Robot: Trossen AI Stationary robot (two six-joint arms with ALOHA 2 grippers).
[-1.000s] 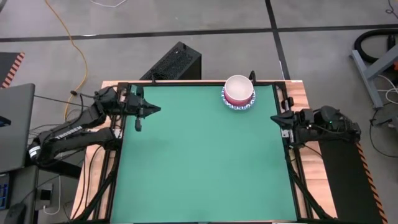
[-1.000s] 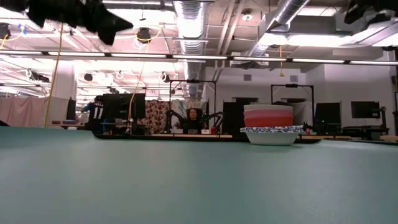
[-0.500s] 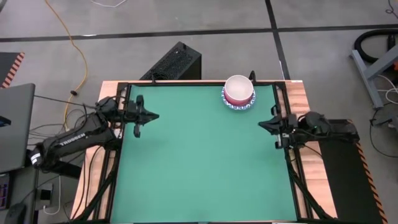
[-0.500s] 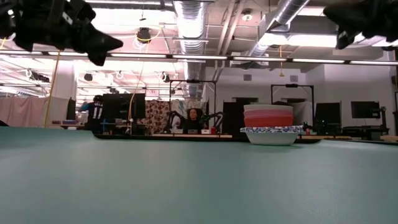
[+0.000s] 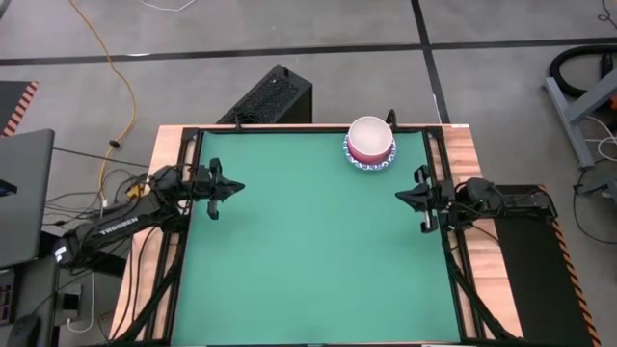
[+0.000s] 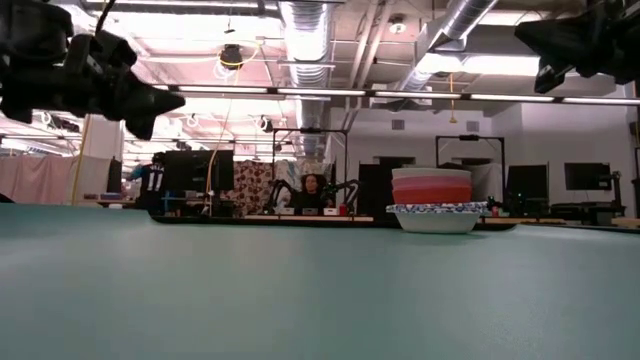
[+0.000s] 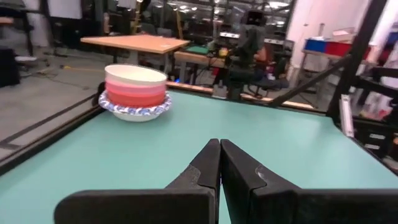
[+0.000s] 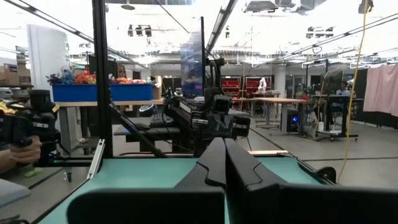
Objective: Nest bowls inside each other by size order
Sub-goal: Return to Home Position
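Nesting hides most of the bowls [image 5: 370, 143] — only stacked rims show: a blue-patterned one at the bottom, pink and red bands above it, off-white on top. How many lie inside cannot be told. The round stack sits at the table's [image 5: 318, 260] far edge, near the right-arm corner. The left gripper [image 5: 231, 185] hovers over the left edge and the right gripper [image 5: 399, 196] over the right edge, both empty with fingers pressed together — the smooth green surface stretches wide between them.

Bright, even overhead light; glaring ceiling strip lamps [image 6: 330, 92] in low view.
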